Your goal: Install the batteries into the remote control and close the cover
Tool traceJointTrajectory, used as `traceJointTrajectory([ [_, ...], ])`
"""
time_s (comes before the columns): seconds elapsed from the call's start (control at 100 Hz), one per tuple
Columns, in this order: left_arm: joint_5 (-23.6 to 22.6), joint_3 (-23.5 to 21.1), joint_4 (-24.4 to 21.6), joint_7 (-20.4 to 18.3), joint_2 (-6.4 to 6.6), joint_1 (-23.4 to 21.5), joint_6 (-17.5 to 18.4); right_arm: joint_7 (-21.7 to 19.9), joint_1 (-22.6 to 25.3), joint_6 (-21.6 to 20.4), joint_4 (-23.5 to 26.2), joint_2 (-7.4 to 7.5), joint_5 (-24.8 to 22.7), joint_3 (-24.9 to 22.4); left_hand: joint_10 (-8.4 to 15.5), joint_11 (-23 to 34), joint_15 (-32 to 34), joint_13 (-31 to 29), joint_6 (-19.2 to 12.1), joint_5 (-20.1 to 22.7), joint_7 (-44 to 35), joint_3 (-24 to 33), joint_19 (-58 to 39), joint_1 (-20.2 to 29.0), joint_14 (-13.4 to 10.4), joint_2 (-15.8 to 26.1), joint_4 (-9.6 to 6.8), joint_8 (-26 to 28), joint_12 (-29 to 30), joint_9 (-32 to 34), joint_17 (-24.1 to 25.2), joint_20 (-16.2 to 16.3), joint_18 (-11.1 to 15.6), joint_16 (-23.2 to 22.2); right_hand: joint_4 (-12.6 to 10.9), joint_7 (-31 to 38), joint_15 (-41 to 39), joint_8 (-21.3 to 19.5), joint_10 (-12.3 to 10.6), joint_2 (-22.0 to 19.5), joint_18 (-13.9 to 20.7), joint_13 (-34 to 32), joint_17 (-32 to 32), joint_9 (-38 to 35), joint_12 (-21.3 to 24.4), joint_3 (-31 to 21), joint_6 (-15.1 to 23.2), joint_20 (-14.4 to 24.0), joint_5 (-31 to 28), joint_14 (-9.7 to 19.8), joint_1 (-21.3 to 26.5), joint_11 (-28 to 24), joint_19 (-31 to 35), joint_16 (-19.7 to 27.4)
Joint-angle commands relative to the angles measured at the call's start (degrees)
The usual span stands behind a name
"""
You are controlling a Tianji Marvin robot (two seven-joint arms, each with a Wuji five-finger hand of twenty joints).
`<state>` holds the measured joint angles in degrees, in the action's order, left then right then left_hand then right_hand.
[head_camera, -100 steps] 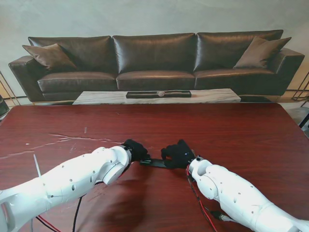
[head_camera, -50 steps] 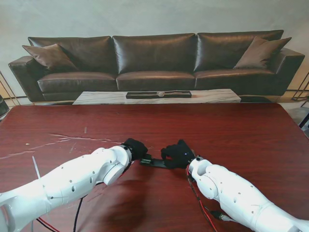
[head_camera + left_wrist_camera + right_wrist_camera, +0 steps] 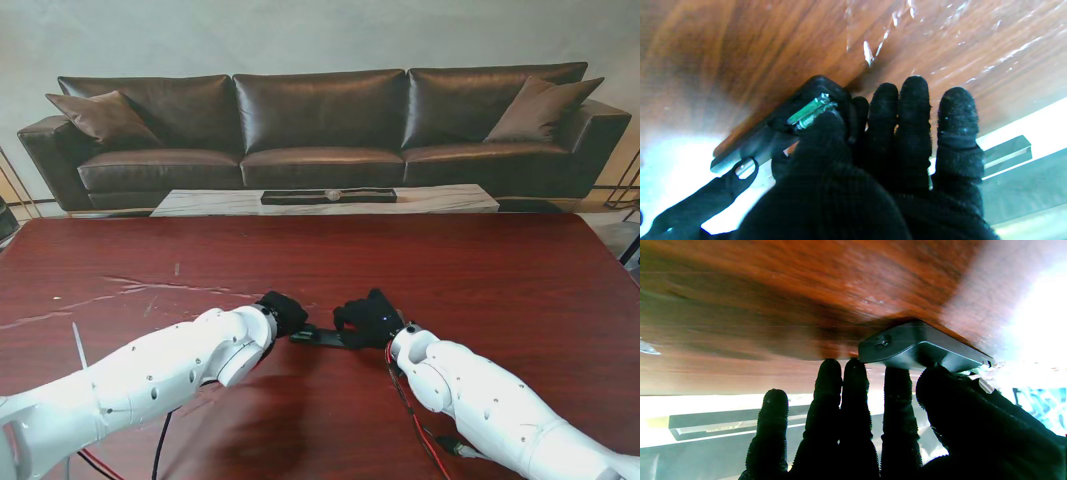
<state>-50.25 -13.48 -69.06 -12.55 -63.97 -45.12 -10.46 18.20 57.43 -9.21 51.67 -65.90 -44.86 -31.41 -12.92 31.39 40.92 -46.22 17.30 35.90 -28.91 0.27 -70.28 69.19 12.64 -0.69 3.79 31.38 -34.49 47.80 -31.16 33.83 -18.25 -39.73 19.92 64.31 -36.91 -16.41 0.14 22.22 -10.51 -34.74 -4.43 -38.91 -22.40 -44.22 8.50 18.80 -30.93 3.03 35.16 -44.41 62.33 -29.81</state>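
Observation:
The black remote control (image 3: 318,336) lies on the dark red table (image 3: 480,270) between my two gloved hands. My left hand (image 3: 283,310) grips its left end. In the left wrist view the remote control (image 3: 780,130) shows an uncovered battery bay with a green battery (image 3: 810,111) inside, and my thumb rests against that battery while the fingers (image 3: 915,110) stretch out beside the end. My right hand (image 3: 368,318) pinches the other end. In the right wrist view the remote control (image 3: 907,345) sits between thumb and fingertips (image 3: 895,383). I see no cover.
A dark leather sofa (image 3: 320,130) and a low marble coffee table (image 3: 325,200) stand beyond the table's far edge. Red and black cables (image 3: 415,420) run along my right forearm. Pale scratch marks (image 3: 150,290) streak the table on the left.
My left forearm and hand have shifted slightly to the right, toward the remote control. The right hand and the remote control have stayed where they were.

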Motion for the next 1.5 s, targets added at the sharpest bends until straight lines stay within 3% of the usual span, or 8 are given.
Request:
traceJointTrajectory([
  [0.0, -0.1, 0.2, -0.8, -1.0, 0.58, 0.2, 0.1, -0.9, 1.4, -0.2, -1.1, 0.07, -0.3, 0.8, -2.5, -1.4, -1.0, 1.4, -0.6, -0.3, 1.5, 1.5, 0.0, 4.8, 0.4, 0.5, -3.06, -1.6, 0.9, -1.4, 0.7, 0.1, 0.2, 0.4, -0.8, 0.7, 0.8, -0.1, 0.5, -0.7, -0.4, -2.6, 1.0, -0.7, -0.2, 1.1, 1.6, 0.6, -1.0, -1.9, 0.8, -0.1, 0.5, 1.3],
  [0.11, -0.2, 0.5, -1.5, -2.4, 1.11, 0.5, 0.5, -0.9, 1.3, -0.1, -1.2, 0.05, -0.2, 0.9, -1.5, -3.5, -2.5, 3.8, -2.6, -2.3, 3.2, 1.4, 0.5, 4.8, 0.2, 0.0, -2.82, -2.0, 2.0, -4.3, 1.8, 0.2, 1.4, 0.7, -0.9, 0.7, 0.7, -0.1, 0.5, -0.8, -0.5, -2.7, 1.0, -0.7, -0.2, 1.2, 1.6, 0.6, -1.1, -1.8, 1.0, -0.1, 0.5, 1.3],
  [0.26, -0.2, 0.1, -2.2, -3.0, 1.41, 0.1, 0.8, -0.8, 1.3, 0.0, -1.3, 0.01, -0.2, 1.0, -1.6, -5.3, -4.5, 5.3, -2.1, -2.9, 5.6, -0.9, 1.1, 3.6, 0.6, -0.3, -2.42, -2.4, 3.1, -5.8, 2.3, 0.4, 1.9, 1.2, -0.9, 0.7, 0.7, -0.1, 0.5, -0.9, -0.4, -2.7, 1.0, -0.7, -0.2, 1.3, 1.5, 0.6, -1.0, -1.8, 1.1, -0.1, 0.6, 1.3],
  [0.65, 0.3, 0.3, -4.0, -5.6, 2.17, 0.3, 1.4, -0.7, 1.3, 0.1, -1.4, 0.01, -0.2, 0.9, -1.8, -8.5, -8.1, 8.5, -1.0, -3.5, 14.2, -1.7, 3.2, -6.5, 1.3, 1.0, -2.45, -5.0, 4.7, -9.8, 4.1, 1.3, 2.4, 2.2, -1.0, 0.7, 0.7, -0.1, 0.8, -1.2, -0.3, -2.4, 1.1, -0.4, -0.2, 1.6, 1.4, 0.5, -0.9, -2.1, 1.2, -0.1, 0.5, 1.3],
  [1.21, 1.1, 1.5, -5.0, -7.8, 2.54, 1.1, 0.7, -0.7, 1.3, 0.3, -1.5, -0.04, -0.1, 1.1, -1.8, -10.9, -10.6, 11.5, -1.6, -6.0, 17.0, -2.1, 5.0, -10.6, 1.4, -1.2, -2.38, -5.8, 5.3, -14.0, 5.4, 1.6, 2.9, 2.9, -1.1, 0.6, 0.6, -0.1, 0.9, -1.4, -0.2, -2.3, 1.1, -0.4, -0.2, 1.9, 1.1, 0.5, -0.8, -2.2, 1.3, -0.2, 0.5, 1.3],
  [1.49, 1.5, 1.8, -4.6, -7.3, 2.09, 1.2, -0.6, -0.7, 1.2, 0.2, -1.6, -0.06, -0.1, 1.2, -1.9, -8.7, -9.7, 10.2, -1.0, -5.2, 15.5, -1.7, 4.7, -11.7, 1.3, -1.9, -2.42, -3.2, 3.6, -13.7, 4.0, 2.2, 3.4, 2.2, -1.1, 0.7, 0.6, -0.1, 0.9, -1.5, -0.3, -2.3, 1.2, -0.3, -0.2, 2.0, 1.2, 0.5, -0.8, -2.1, 1.4, -0.1, 0.4, 1.3],
])
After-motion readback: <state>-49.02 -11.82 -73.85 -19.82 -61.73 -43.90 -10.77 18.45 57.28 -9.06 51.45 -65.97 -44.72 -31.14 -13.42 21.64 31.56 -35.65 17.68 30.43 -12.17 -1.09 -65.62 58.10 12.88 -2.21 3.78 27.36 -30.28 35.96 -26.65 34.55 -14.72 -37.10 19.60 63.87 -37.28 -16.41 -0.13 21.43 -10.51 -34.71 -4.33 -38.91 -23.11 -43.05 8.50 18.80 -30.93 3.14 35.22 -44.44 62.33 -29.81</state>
